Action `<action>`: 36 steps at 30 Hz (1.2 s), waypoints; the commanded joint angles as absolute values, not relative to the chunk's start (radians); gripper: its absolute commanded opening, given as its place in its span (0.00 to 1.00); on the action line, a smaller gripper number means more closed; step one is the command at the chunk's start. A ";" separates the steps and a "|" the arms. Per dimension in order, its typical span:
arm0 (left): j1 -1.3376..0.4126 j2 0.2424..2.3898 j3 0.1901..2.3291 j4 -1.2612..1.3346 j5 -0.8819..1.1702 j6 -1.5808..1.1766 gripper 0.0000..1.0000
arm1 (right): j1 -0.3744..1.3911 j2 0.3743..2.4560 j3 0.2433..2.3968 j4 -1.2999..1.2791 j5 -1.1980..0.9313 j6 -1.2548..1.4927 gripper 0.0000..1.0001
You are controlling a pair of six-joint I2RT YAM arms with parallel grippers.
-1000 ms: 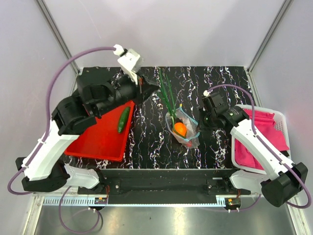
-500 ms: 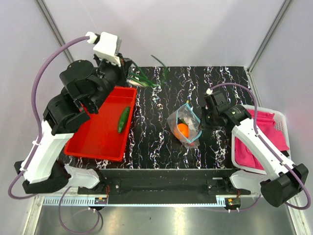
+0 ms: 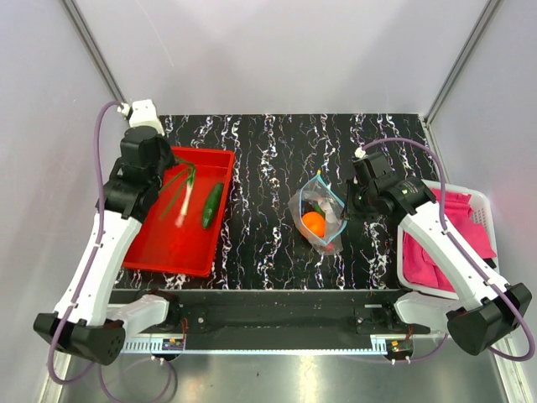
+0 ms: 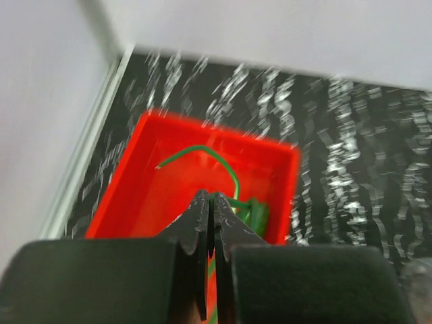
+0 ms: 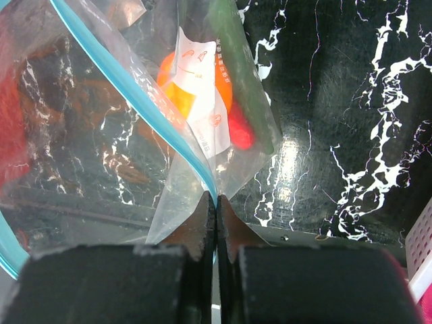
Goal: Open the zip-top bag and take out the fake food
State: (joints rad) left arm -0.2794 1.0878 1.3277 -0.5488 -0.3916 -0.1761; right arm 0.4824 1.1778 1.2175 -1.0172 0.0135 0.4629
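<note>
The clear zip-top bag (image 3: pixel 320 215) lies mid-table, its blue zip strip (image 5: pixel 135 101) open. Inside it are the orange fruit (image 3: pixel 313 222), which also shows in the right wrist view (image 5: pixel 196 88), a small red chili (image 5: pixel 239 131) and a dark green piece (image 5: pixel 233 54). My right gripper (image 3: pixel 347 207) is shut on the bag's zip edge, as the right wrist view (image 5: pixel 216 197) shows. My left gripper (image 3: pixel 168 180) is shut on the green onion (image 3: pixel 179 195) over the red tray (image 3: pixel 147 248). The onion's green stem (image 4: pixel 223 162) curls out past the jaws (image 4: pixel 210 199). The cucumber (image 3: pixel 211 205) lies in the tray.
A white basket (image 3: pixel 480 201) holding a pink cloth (image 3: pixel 453 231) stands at the right edge, under the right arm. The red tray's rim (image 4: pixel 216 135) is near the back left wall. Enclosure walls stand behind and at both sides.
My left arm swung left and down from the back of the table, carrying the green onion over the red tray. The bag and right gripper have hardly moved.
</note>
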 commanded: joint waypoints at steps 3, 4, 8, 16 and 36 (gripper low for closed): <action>-0.181 1.112 1.206 -0.538 -0.420 -0.388 0.00 | 0.476 1.184 1.253 -1.008 -0.023 0.456 0.00; -0.178 1.115 1.191 -0.545 -0.425 -0.412 0.00 | 0.476 1.184 1.253 -1.008 -0.025 0.457 0.00; -0.134 1.140 1.123 -0.581 -0.433 -0.495 0.00 | 0.476 1.189 1.247 -1.002 -0.025 0.456 0.00; -0.130 1.235 1.149 -0.706 -0.517 -0.454 0.02 | 0.477 1.247 1.266 -0.983 -0.046 0.430 0.00; -0.634 0.924 0.948 -0.154 0.206 -0.604 0.62 | 0.476 1.157 1.187 -0.832 -0.147 0.391 0.00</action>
State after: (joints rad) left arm -0.3954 0.9730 1.0008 -0.4885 0.1322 -0.5175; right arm 0.4812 1.2015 1.1965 -0.9192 -0.0765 0.3969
